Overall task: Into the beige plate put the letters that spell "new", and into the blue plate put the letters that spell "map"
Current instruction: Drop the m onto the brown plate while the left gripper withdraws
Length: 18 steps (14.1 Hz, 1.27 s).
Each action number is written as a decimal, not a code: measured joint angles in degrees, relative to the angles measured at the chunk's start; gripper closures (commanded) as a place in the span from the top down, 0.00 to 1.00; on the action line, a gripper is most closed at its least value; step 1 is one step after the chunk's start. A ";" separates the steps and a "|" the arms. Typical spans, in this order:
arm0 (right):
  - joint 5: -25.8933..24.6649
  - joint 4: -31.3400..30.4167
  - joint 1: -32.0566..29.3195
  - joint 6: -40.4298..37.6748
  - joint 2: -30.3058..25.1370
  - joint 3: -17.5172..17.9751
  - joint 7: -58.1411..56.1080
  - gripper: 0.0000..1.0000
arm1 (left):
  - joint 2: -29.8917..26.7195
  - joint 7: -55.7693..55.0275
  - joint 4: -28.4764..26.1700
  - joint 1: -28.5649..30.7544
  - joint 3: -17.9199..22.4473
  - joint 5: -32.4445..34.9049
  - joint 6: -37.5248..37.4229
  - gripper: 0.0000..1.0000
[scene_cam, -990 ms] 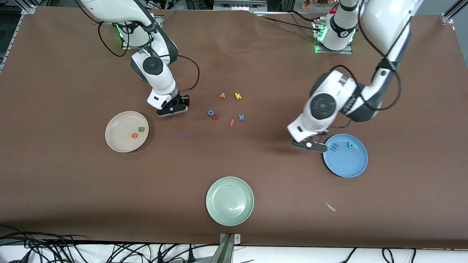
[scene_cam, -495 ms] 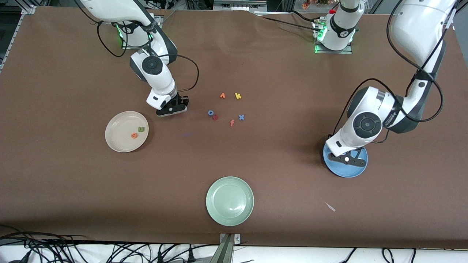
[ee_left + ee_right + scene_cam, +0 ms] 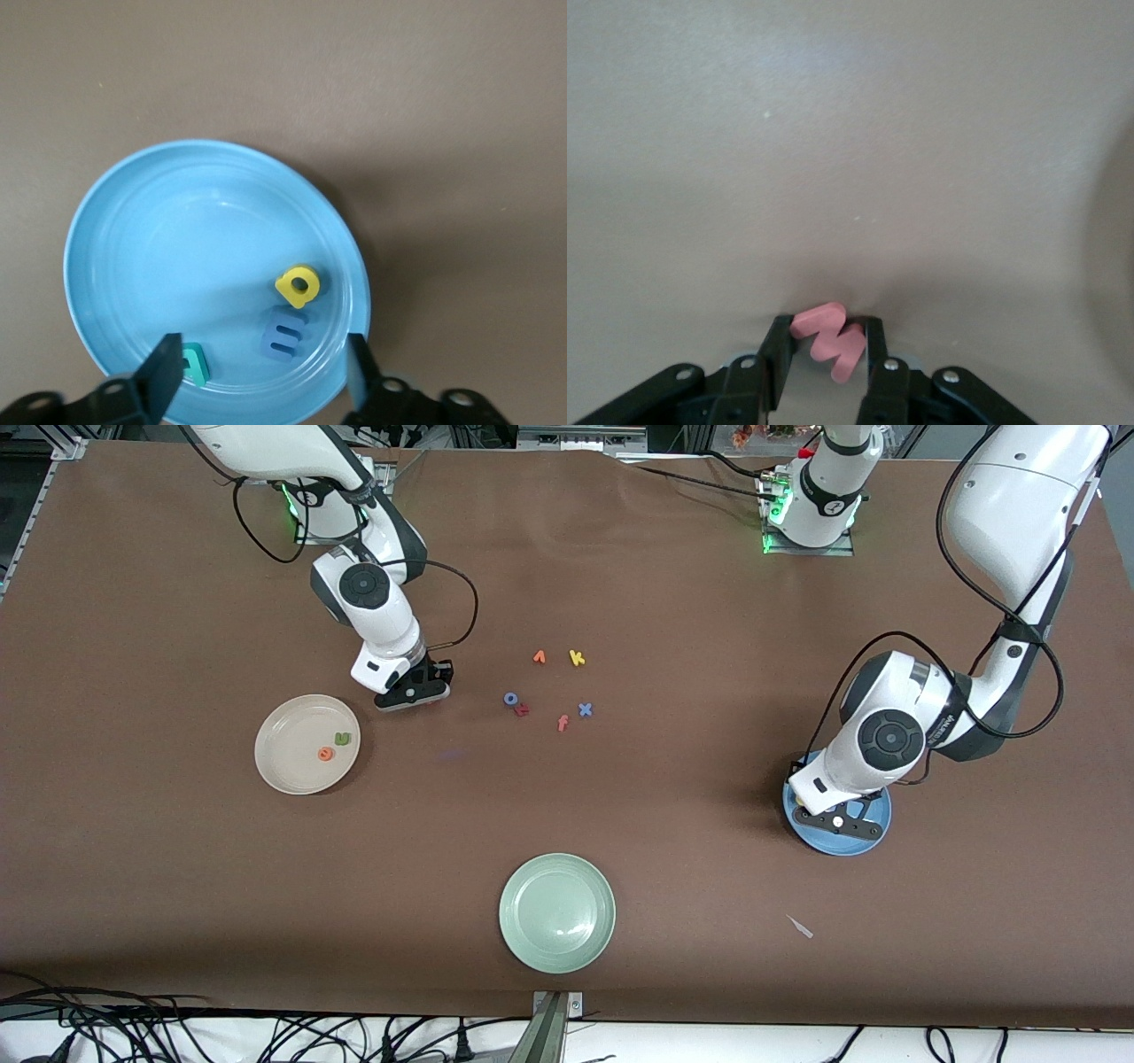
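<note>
Pinching pink w (image 3: pixel 830 341), right gripper (image 3: pixel 824 354); left gripper (image 3: pixel 263 372) spread above blue plate (image 3: pixel 133 266).

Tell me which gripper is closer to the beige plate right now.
Right. The right gripper, shut on the pink w, hangs just beside the beige plate; the left gripper is open over the blue plate.

We see a brown table (image 3: pixel 673 886) carrying the beige plate (image 3: pixel 283 775), the blue plate (image 3: pixel 837 846), a pale green plate (image 3: pixel 557 912), a cluster of small foam letters (image 3: pixel 551 686) and a pale scrap (image 3: pixel 800 926).
</note>
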 measured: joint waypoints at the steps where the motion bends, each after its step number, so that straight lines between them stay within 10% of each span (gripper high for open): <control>1: -0.01 0.26 -0.04 -0.09 0.00 -0.73 -1.08 0.08 | -0.67 -0.20 0.23 -0.01 -0.50 -0.40 -0.34 1.00; 13: -0.10 7.45 -0.43 -12.84 -3.00 -15.26 -28.65 0.11 | -11.26 -0.30 26.22 0.21 -4.40 -16.04 -36.31 1.00; 15: -0.08 7.27 -0.61 -12.85 -2.99 -17.64 -31.68 0.43 | -14.22 -0.24 27.35 -0.56 -1.19 -19.47 -36.81 1.00; 16: -0.08 7.18 -0.70 -12.85 -2.99 -18.11 -32.26 0.77 | -16.22 -0.23 27.33 -2.67 2.04 -20.37 -37.08 1.00; 18: 0.10 7.09 -0.71 -12.85 -2.99 -18.30 -32.42 0.90 | -20.43 -0.21 25.92 -9.36 10.13 -21.20 -38.16 1.00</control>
